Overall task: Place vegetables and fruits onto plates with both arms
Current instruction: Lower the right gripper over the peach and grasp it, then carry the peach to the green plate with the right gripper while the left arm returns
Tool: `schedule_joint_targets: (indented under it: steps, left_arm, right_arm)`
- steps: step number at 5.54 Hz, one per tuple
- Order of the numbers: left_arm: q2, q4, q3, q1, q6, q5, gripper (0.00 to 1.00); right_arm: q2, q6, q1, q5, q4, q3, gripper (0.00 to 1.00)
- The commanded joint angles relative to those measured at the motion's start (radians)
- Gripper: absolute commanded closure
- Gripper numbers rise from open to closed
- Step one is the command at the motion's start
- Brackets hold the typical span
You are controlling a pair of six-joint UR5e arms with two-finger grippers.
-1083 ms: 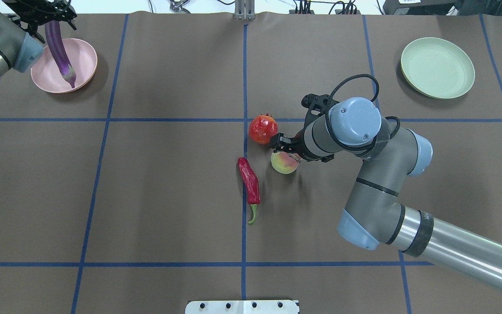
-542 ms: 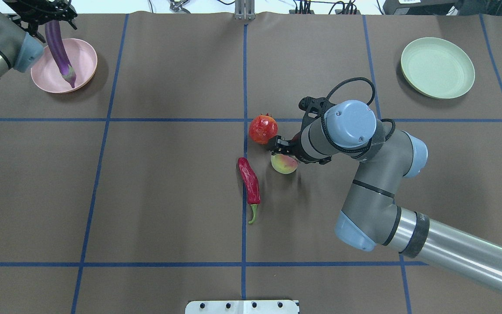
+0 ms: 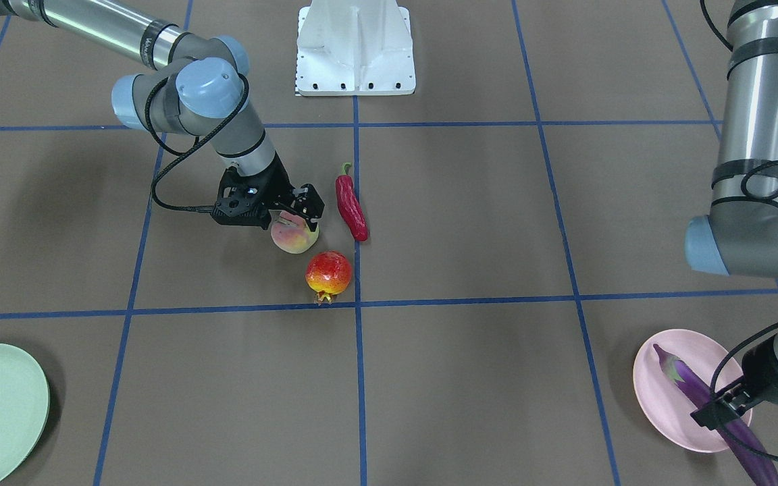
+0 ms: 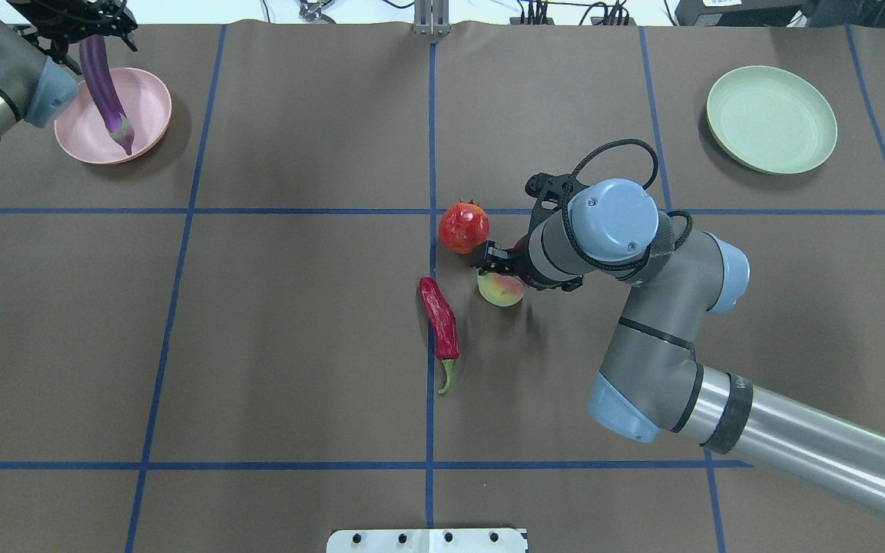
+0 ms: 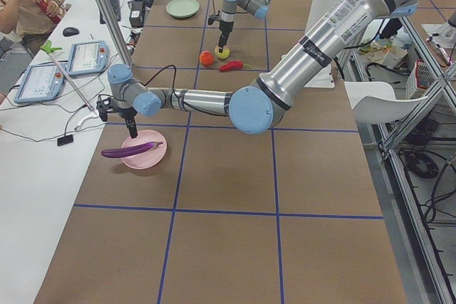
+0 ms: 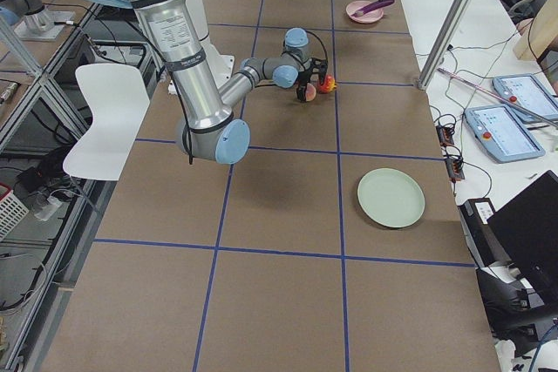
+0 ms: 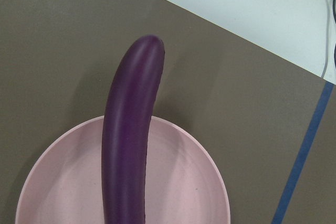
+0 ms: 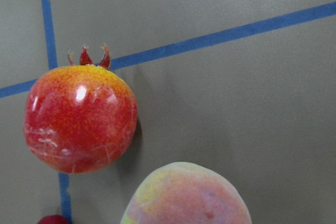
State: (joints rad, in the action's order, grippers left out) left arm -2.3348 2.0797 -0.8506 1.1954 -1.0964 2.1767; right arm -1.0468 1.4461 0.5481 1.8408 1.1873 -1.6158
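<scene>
Table [image 4: 296, 346] in brown, ruled into squares with blue tape. Right arm [image 4: 657, 307] bent in over the middle. Left arm [image 3: 754, 135] stretched out to the far left corner. Mint green plate [image 4: 771, 119] near the far right corner, well apart from everything else. Pink plate [image 4: 147, 100] in the far left corner, carrying the eggplant [image 4: 104, 92] (grey-green cap down in the dish, purple tail out past the rim toward the far edge). Red pepper [image 4: 440, 322] along the centre tape line at mid-table, green stem toward the near edge. Pomegranate [image 4: 464, 227] just beyond it toward the far edge, crown pointing the same way. Peach [image 4: 500, 290] resting on the table just right of the pepper, close to the pomegranate but not touching.

Right gripper [image 3: 296, 214] low over the peach, spread about the fruit's width, a finger down either side of its top. Left gripper [image 3: 718, 407] at the eggplant's tail end, fingers open well above it. Gripping or loose: both loose.
</scene>
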Motion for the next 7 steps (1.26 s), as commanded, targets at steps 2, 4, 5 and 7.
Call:
schedule_joint_targets:
  steps: [2, 4, 5, 7]
  left_arm:
    - [0.006, -0.007, -0.033, -0.002, -0.008, 0.0, 0.0]
    - [0.003, -0.007, -0.115, -0.014, -0.041, 0.003, 0.0]
    - [0.005, -0.001, -0.187, -0.089, -0.109, 0.026, 0.0]
    - [-0.01, 0.002, -0.347, -0.271, -0.388, 0.02, 0.0]
  right_arm:
    - [0.001, 0.057, 0.001, 0.002, -0.055, 0.002, 1.0]
    - [-0.001, 0.044, 0.109, 0.03, -0.054, -0.006, 1.0]
    - [-0.01, -0.039, 0.209, 0.075, -0.048, 0.007, 1.0]
    - [-0.004, -0.265, 0.402, 0.153, -0.049, 0.171, 1.0]
